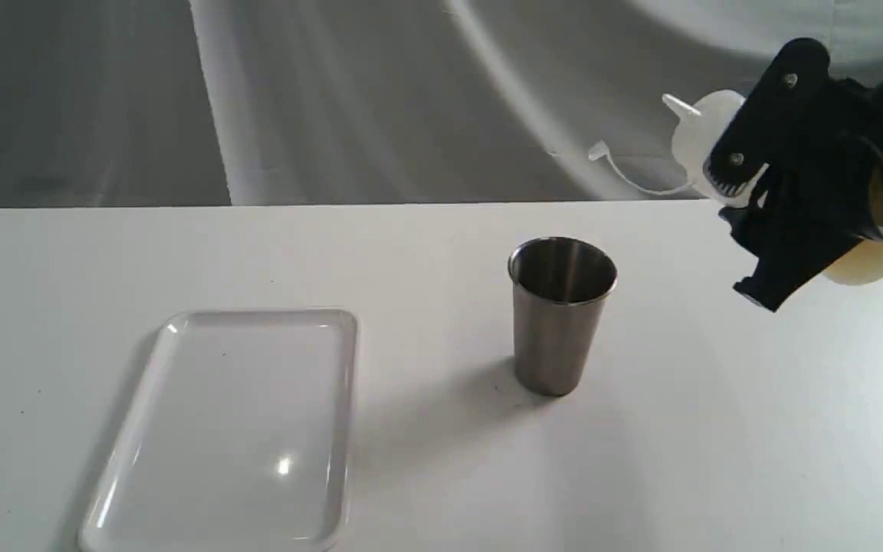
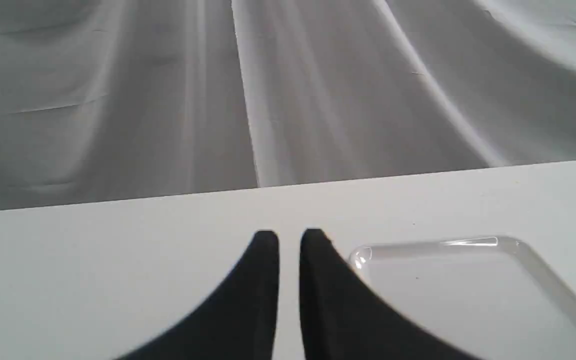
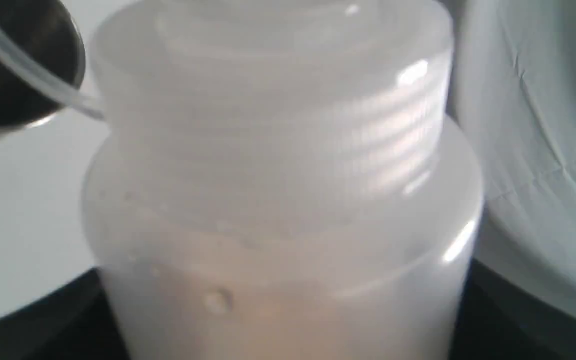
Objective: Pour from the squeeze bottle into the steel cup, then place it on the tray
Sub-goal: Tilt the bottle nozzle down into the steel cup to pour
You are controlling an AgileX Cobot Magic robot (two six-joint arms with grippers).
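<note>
- Right gripper [image 1: 748,230]: it is clamped on the translucent whitish plastic squeeze bottle [image 1: 706,130], with one black finger across the front of the body.
- We see the bottle held in the air at the far right. It is tilted, with its pointed nozzle [image 1: 679,106] aimed up and left.
- Most of the bottle body is hidden behind the gripper in the exterior view. Only the shoulder, the nozzle and part of the yellowish base show.
- The thin tethered cap strap [image 1: 625,172] hangs off to the left of the bottle.
- The right wrist view is blurred. The bottle [image 3: 278,175] fills it, the ribbed collar is discernible and a pale amber liquid [image 3: 268,310] tints the lower part.
- The brushed stainless-steel cup [image 1: 560,314] stands upright on the white table [image 1: 717,422], right of centre. It is lower than the nozzle, to its left and clear of it.
- The right wrist view cuts off the cup [image 3: 13,65] at a corner, with the strap [image 3: 43,80] crossing it.
- The glossy white rectangular plastic tray [image 1: 234,429] lies near left, well apart from the cup.
- Left gripper [image 2: 289,235]: the black fingers are drawn together with only a thin slit between them, and nothing is held.
- In the left wrist view one finger hides a corner of the tray [image 2: 443,245], and the frame edge cuts off the rest.
- We cannot read any writing on any surface.
</note>
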